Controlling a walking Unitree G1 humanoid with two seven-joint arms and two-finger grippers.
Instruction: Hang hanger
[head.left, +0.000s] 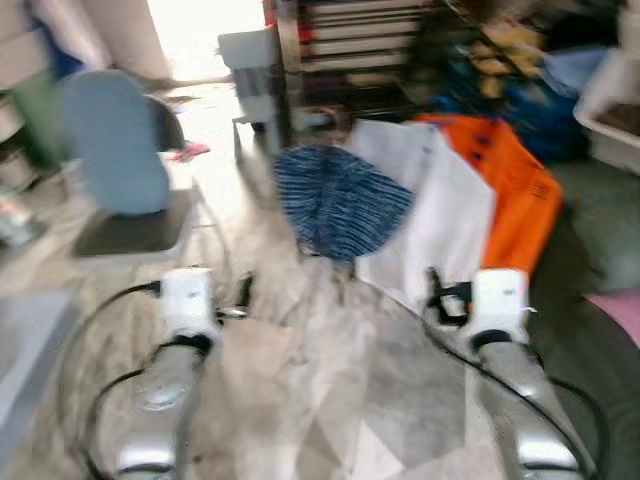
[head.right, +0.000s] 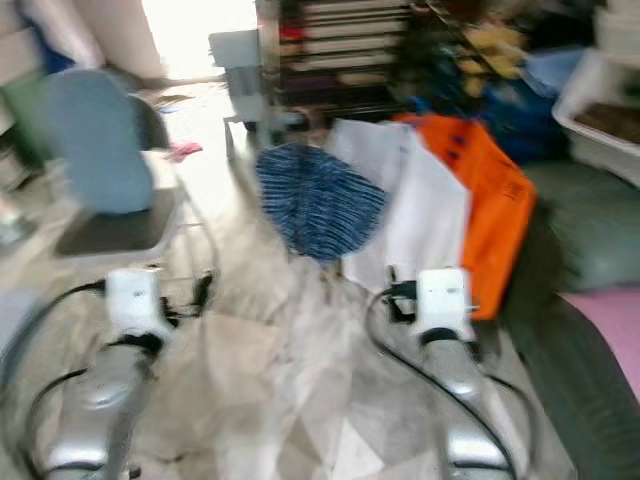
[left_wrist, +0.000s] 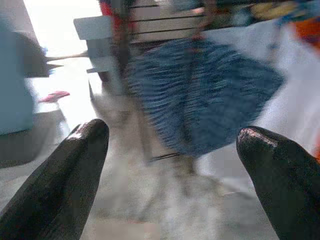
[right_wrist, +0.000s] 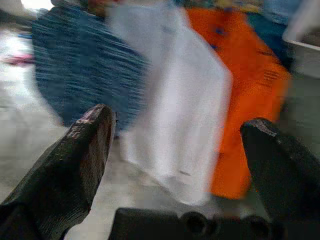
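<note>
All views are blurred. Three garments are seen ahead of the robot above a pale marble floor (head.left: 300, 400): a blue striped garment (head.left: 340, 200) at 12 o'clock, a white shirt (head.left: 440, 215) overlapping it toward 1 o'clock, and an orange garment (head.left: 510, 185) beyond the shirt toward 2 o'clock. No hanger can be made out through the blur; how the garments are held up cannot be told.

The left gripper (left_wrist: 170, 145) is held released, its two black fingers (left_wrist: 65, 175) spread wide with nothing between them, and is pointed at the blue striped garment. The right gripper (right_wrist: 182, 140) is likewise held released and empty, pointed at the white shirt.

A blue-backed chair (head.left: 115, 150) is located at 10 o'clock. Cluttered shelving (head.left: 360, 40) is located behind the garments.
</note>
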